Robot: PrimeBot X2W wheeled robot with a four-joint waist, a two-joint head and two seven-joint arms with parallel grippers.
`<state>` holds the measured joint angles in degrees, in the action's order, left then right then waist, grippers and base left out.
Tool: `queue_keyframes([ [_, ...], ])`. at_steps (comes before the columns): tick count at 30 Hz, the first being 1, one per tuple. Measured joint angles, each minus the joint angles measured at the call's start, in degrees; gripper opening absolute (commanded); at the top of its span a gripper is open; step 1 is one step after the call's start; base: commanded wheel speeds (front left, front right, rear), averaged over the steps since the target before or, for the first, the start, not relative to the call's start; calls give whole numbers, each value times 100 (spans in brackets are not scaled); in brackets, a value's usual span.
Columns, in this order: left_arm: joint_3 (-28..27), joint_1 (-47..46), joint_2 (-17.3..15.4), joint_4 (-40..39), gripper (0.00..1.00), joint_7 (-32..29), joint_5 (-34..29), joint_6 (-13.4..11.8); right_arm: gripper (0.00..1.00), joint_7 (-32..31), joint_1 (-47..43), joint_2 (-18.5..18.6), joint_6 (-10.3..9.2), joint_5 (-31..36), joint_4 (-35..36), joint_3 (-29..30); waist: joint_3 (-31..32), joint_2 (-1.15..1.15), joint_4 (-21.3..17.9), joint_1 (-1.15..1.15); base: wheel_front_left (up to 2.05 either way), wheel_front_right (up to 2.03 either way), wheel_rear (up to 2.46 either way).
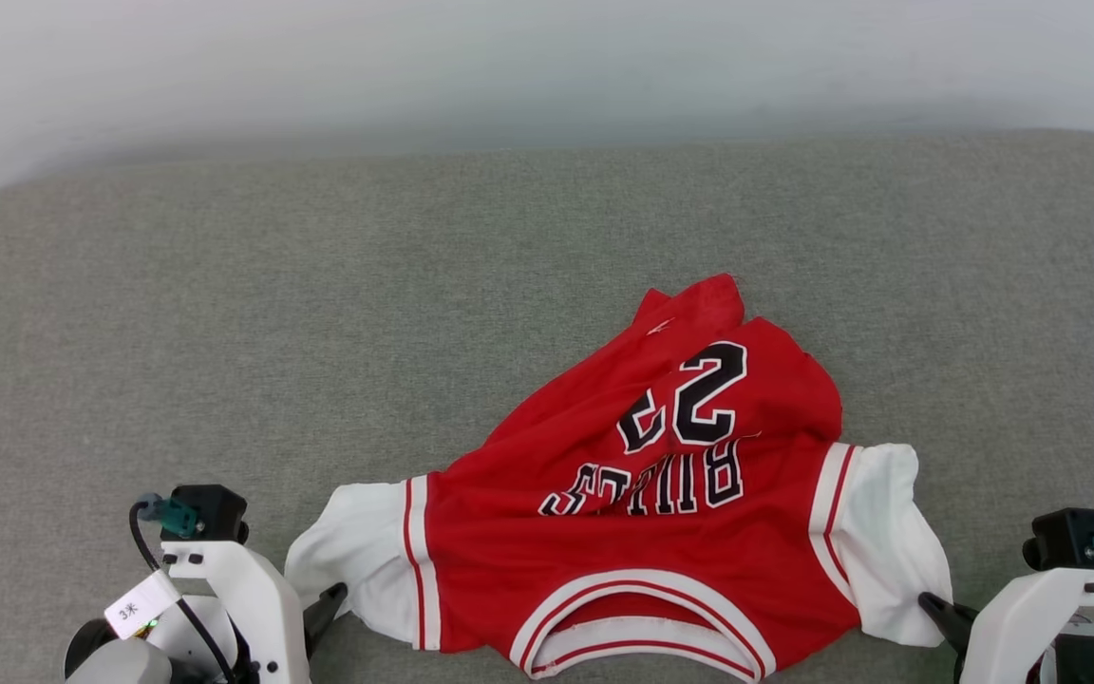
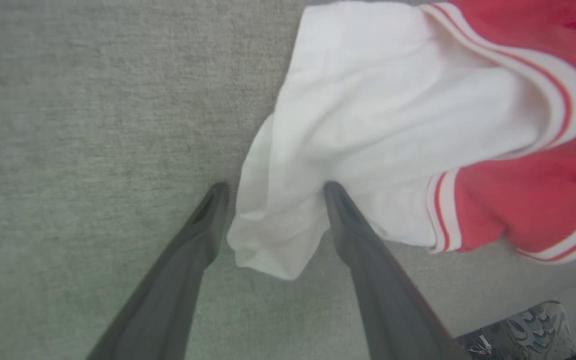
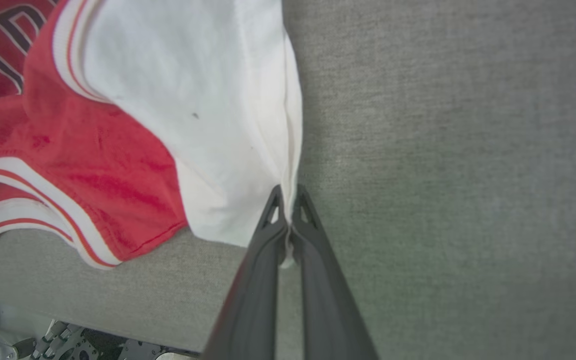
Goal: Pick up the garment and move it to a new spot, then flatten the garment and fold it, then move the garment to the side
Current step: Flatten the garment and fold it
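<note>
While the garment [image 1: 642, 513] lies rumpled toward 5 o'clock on the grey worktop [image 1: 319, 332], my right claw [image 3: 286, 200] is clamped on one white sleeve — my left claw [image 2: 275, 186] gapes astride the other.

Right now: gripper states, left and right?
Left gripper: open, a white sleeve corner of the garment lying between its fingers, not gripped.
Right gripper: shut on the garment's other white sleeve edge.
</note>
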<state>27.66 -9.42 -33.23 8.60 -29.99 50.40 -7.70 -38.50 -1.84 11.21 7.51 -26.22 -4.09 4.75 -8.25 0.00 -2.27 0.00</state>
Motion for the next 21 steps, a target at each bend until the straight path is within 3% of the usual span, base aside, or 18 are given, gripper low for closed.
queue_keyframes([
  [5, 283, -269, -32, 363, 100, -479, -47, 166, 0, 57, 58, -7, 0, -2, -55, -40, -43, 0, -130, 0, 0, 0, 0],
  [6, 333, -306, -32, 399, 84, -546, -55, 198, 0, 68, 60, -7, 0, -2, -67, -40, -42, 0, -148, 0, 0, 0, 0],
  [7, 360, -344, -31, 424, 35, -591, -64, 233, 0, 100, 63, -5, 0, 0, -77, -34, -38, 0, -159, 0, 0, 0, 0],
  [8, 372, -359, -25, 439, 0, -587, -79, 260, 0, 116, 68, -4, 0, 0, -81, -31, -33, 0, -166, 0, 0, 0, 0],
  [17, 455, -411, 19, 179, 0, -167, -375, 311, 0, 363, 214, 134, 0, 59, -18, 34, 205, 0, -157, 0, 0, 0, 0],
  [21, 304, -587, -141, -75, 0, 108, -612, 141, 0, 482, 452, 292, 1, 163, 35, 25, 386, 0, -153, 0, 0, 0, 0],
])
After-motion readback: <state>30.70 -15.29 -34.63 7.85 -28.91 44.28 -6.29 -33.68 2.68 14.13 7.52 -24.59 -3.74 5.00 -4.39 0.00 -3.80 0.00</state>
